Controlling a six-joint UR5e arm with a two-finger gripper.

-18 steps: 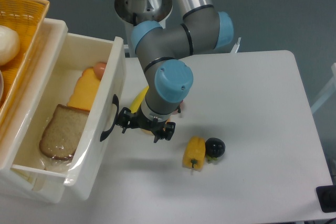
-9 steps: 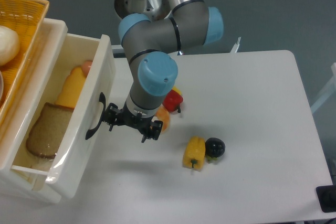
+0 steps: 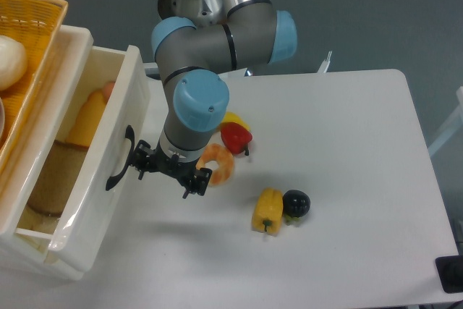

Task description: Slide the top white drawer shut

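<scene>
The top white drawer (image 3: 92,179) sticks out at the left, partly open, its front panel tilted in the overhead view with a curved black handle (image 3: 120,158). Bread (image 3: 51,187), a yellow cheese slice (image 3: 85,119) and a pink sausage (image 3: 108,90) lie inside. My gripper (image 3: 166,180) hangs just to the right of the front panel, its left finger (image 3: 140,163) close beside the handle. The fingers look spread apart and hold nothing. I cannot tell whether they touch the panel.
A yellow wicker basket (image 3: 32,48) sits on top of the drawer unit. On the white table (image 3: 347,164) lie an orange ring (image 3: 218,164), a red pepper (image 3: 236,136), a yellow pepper (image 3: 267,210) and a dark round fruit (image 3: 296,202).
The gripper has moved left and the drawer front has gone left with it, so the drawer is further in. The orange ring and red pepper have come into view behind the arm.
</scene>
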